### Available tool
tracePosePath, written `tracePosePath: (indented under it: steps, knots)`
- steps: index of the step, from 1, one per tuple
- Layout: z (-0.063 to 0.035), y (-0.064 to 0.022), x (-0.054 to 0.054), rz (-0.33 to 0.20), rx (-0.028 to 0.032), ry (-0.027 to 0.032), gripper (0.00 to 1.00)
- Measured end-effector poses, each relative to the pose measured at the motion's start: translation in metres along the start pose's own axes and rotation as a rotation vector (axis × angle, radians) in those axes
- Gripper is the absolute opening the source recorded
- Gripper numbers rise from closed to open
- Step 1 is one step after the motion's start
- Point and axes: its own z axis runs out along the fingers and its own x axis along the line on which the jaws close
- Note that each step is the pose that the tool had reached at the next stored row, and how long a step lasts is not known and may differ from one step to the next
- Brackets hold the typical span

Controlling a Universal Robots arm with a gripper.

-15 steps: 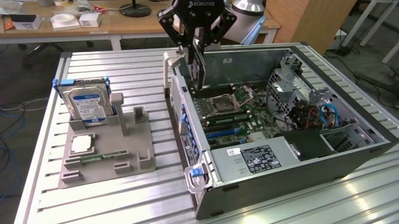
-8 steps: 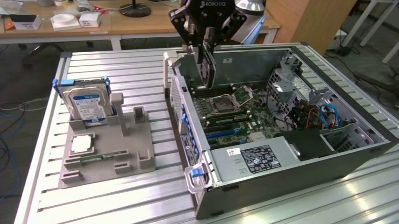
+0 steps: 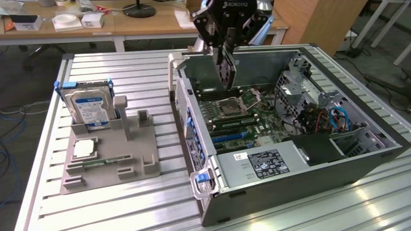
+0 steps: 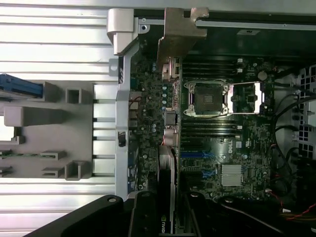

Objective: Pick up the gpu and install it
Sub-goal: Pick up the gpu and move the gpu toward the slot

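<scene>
Slatted aluminium table [image 3: 128, 67] bore an open grey computer case [image 3: 289, 183]. Black gripper [image 3: 224, 57], jaws clamped on the thin dark gpu card [image 3: 230, 77], hung edge-down over the green motherboard [image 3: 250, 115] at the far end. Insertion was in hand, the card unseated, apparently needing slot alignment.

High oblique overview; wrist above motherboard [image 4: 237, 148]

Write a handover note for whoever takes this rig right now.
Gripper: shut on the gpu, card held edge-down.
Where: the gpu hangs above the open computer case, over the motherboard.
Done: gpu picked up and carried over the case.
Left: gpu not released; it touches no slot yet.
</scene>
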Motion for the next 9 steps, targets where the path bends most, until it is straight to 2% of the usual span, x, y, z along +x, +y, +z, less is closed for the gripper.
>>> tracePosePath:
  steps: [9]
  knots:
    - [0.0007, 0.0003, -0.028, 0.001, 0.0001, 0.0, 0.26]
